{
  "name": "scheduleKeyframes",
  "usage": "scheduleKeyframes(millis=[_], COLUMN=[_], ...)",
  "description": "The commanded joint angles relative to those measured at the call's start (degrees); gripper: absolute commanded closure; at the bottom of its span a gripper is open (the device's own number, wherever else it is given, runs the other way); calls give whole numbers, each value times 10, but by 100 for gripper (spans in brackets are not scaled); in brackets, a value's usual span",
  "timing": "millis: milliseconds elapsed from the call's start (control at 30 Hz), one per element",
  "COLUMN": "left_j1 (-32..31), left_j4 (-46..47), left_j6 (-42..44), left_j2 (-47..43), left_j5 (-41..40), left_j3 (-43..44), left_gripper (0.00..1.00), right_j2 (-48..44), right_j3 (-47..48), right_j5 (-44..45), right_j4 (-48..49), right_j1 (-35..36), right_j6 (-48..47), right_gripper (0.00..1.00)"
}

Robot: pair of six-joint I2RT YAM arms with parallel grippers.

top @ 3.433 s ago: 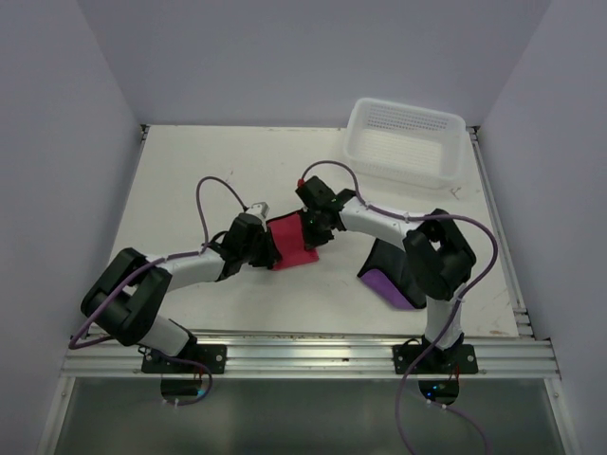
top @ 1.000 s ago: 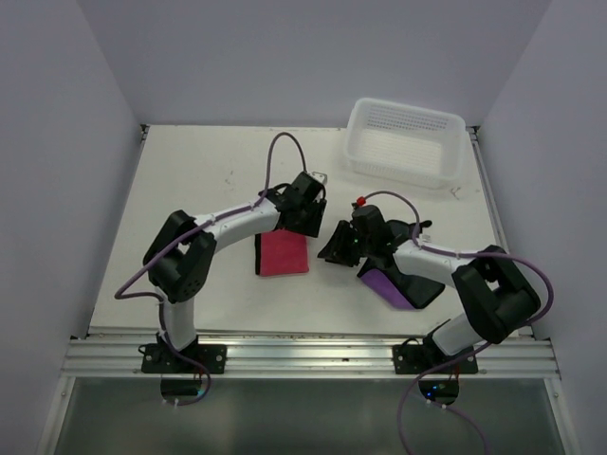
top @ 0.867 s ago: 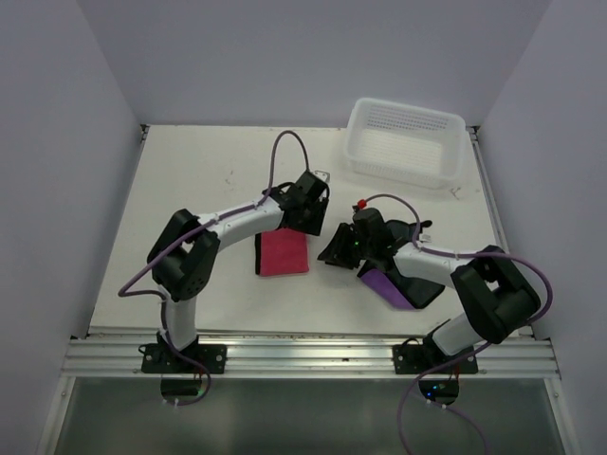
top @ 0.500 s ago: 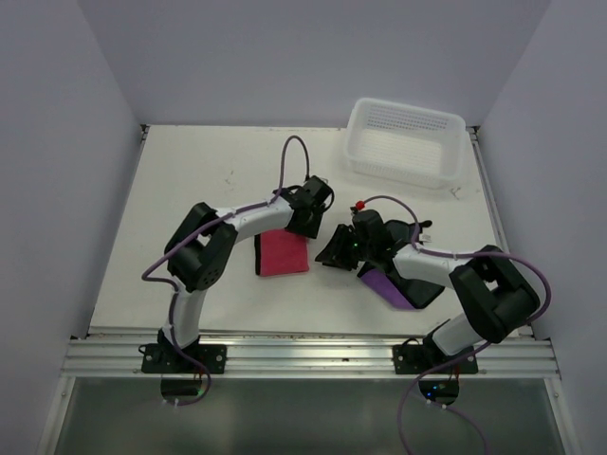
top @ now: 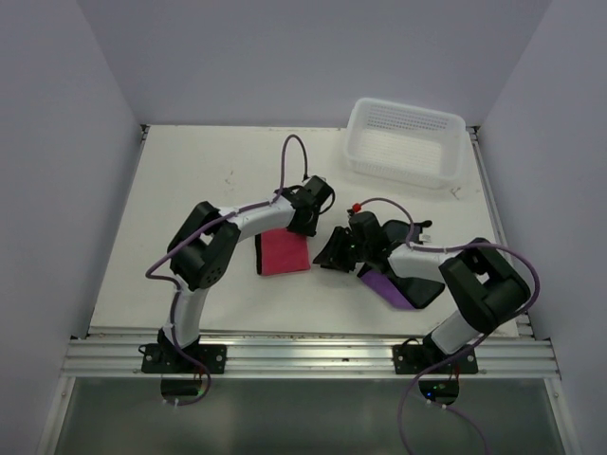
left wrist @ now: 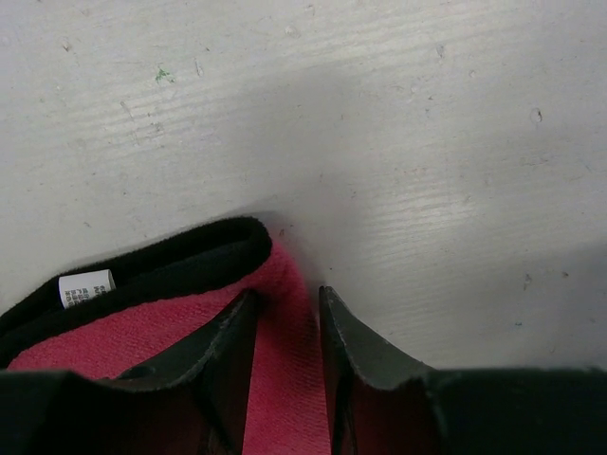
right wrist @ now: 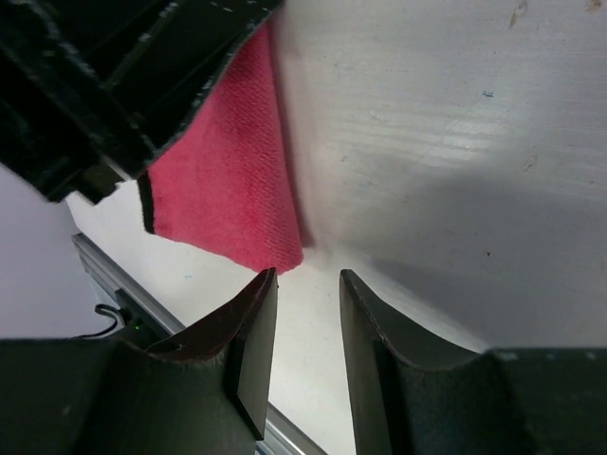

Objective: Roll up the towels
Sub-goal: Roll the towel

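Left gripper [left wrist: 285, 327] down at the far edge of the pink towel [top: 284, 252], jaws narrowing over the last second. Left wrist view: the two fingers straddle the towel's far right corner, pink cloth between them, black hem [left wrist: 152, 270] with a white label [left wrist: 87, 287] curling just to the left. Jaws part-way apart; whether they already pinch the cloth, cannot tell.

Since about a second ago the left arm has drawn in: elbow moved right, wrist settled lower over the towel's far edge. A few seconds back both grippers were on the towel, and it lay skewed; now it lies flat and squared on the surface [top: 190, 190], between the two arms.

Right gripper [right wrist: 305, 284] has hardly moved in the last second. It sits low just right of the towel's near right corner, fingers a narrow gap apart, nothing between them but bare surface. Not holding.

Purple towel [top: 387, 286] lies under the right arm with black fabric [top: 417, 282] beside it, untouched. Basket [top: 403, 142] far right, well apart.

Reading: the spreading looks done and the left gripper seems to be taking the far corner to begin the roll. No roll formed yet on either towel. Risk: a one-corner pinch may drag the cloth rather than turn it.
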Motion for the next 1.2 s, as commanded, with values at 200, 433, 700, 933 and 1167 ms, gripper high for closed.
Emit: scheduleKeyframes(millis=[200,433,700,933,1167], left_j1=[1,1,2,3,12], left_j4=[17,18,23,15,21], left_j6=[-26,-23,-21,-21,-45], left_j2=[4,4,1,4,6], left_j5=[12,10,13,18,46], left_j3=[-24,-28,-32,-24,-13], left_gripper=[65,66,66,66,69], right_j2=[58,64,87,100,64], right_j3=[24,4,3,5,43], right_j5=[-5,19,13,23,98], right_j4=[72,119,128,120,18], right_j1=[21,44,46,45,87], right_j6=[14,45,56,30,-77], right_gripper=[61,55,62,81,100])
